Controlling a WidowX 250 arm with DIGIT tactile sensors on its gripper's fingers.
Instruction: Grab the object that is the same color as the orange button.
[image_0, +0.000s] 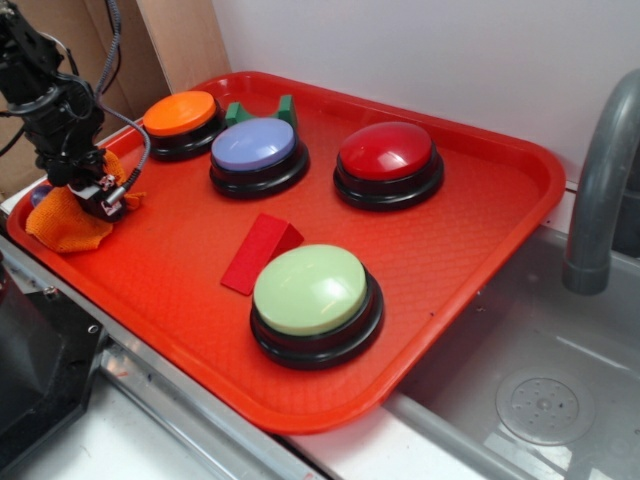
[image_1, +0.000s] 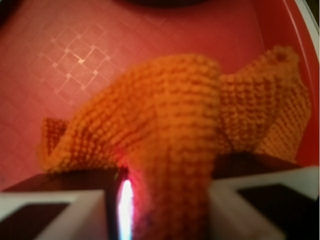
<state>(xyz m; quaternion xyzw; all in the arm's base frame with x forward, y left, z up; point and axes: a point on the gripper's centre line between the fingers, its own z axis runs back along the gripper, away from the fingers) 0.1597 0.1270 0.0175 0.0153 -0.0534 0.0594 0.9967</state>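
A mock kitchen test bench: a grey plastic sink basin (image_0: 545, 400) with a curved grey faucet (image_0: 600, 190) at right of the frame, adjoining a red plastic tray (image_0: 480, 240) bearing coloured domed buttons.

The arm reaches down over the tray's (image_0: 480, 215) left corner, its gripper (image_0: 97, 192) clamped on a fold of the orange cloth (image_1: 170, 135).

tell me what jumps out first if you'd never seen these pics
Four big domed buttons on a red tray: orange button back left, purple beside it, red back right, green in front. At the tray's left edge the gripper pinches a bright orange cloth, which fills the wrist view as a bunched fold between the fingers.
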